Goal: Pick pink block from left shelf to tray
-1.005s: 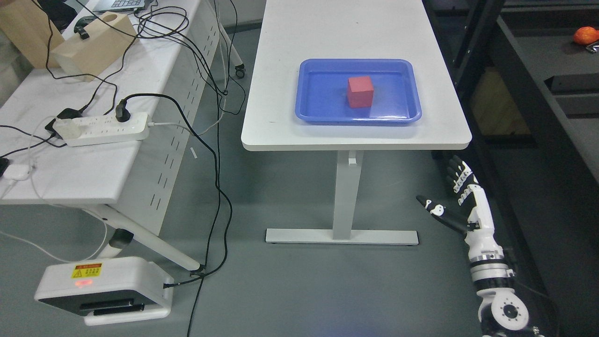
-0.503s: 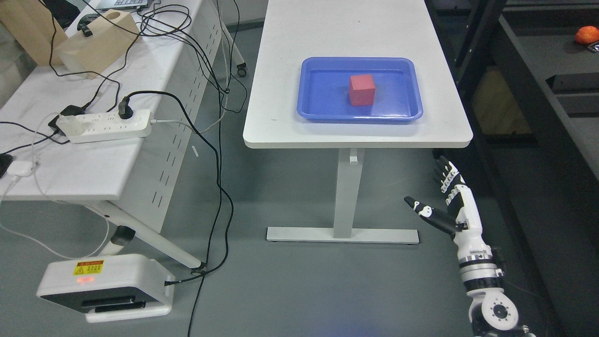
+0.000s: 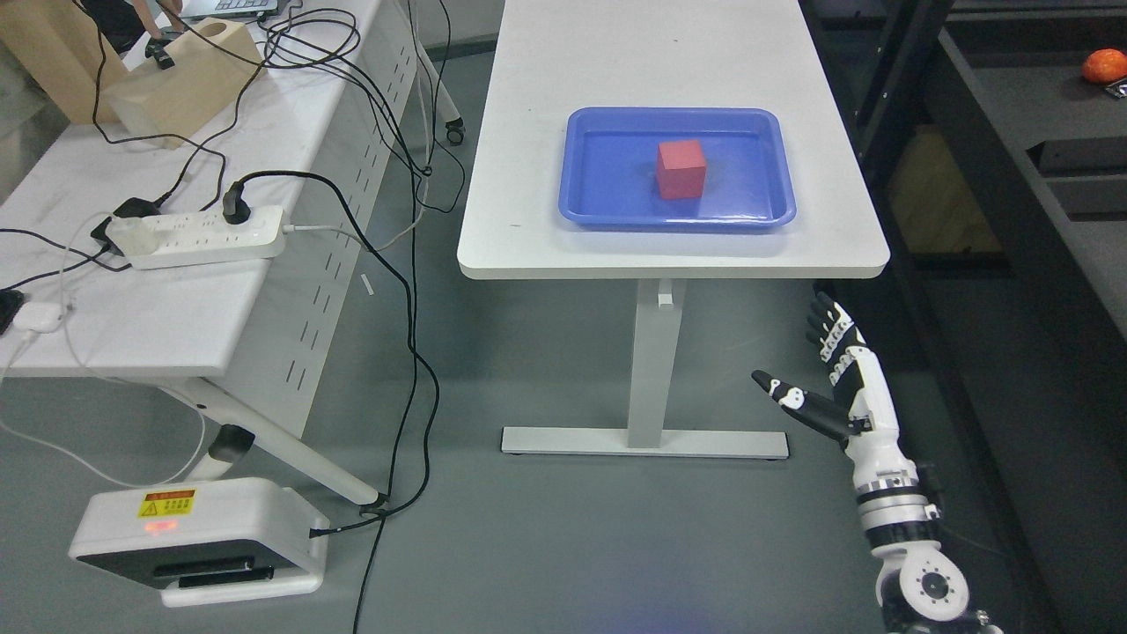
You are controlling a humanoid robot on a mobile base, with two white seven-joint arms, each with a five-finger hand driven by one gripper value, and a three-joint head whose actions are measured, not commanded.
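Observation:
A pink-red block (image 3: 681, 169) sits inside a blue tray (image 3: 588, 189) on the white table (image 3: 669, 251) in the middle of the head view. My right hand (image 3: 806, 361) hangs below the table's front right corner, over the floor. Its fingers are spread and its thumb sticks out to the left; it holds nothing. The hand is well below and to the right of the tray. My left arm does not show.
A second white desk (image 3: 158, 308) at the left carries a power strip (image 3: 198, 236), cables and a wooden box (image 3: 180, 84). A white device (image 3: 198, 541) stands on the floor at lower left. Dark shelving (image 3: 1021, 176) lines the right side, with an orange object (image 3: 1102, 66) on it.
My right hand has drifted a little to the left, staying open. The camera shifted slightly at first; the block and tray lie as before.

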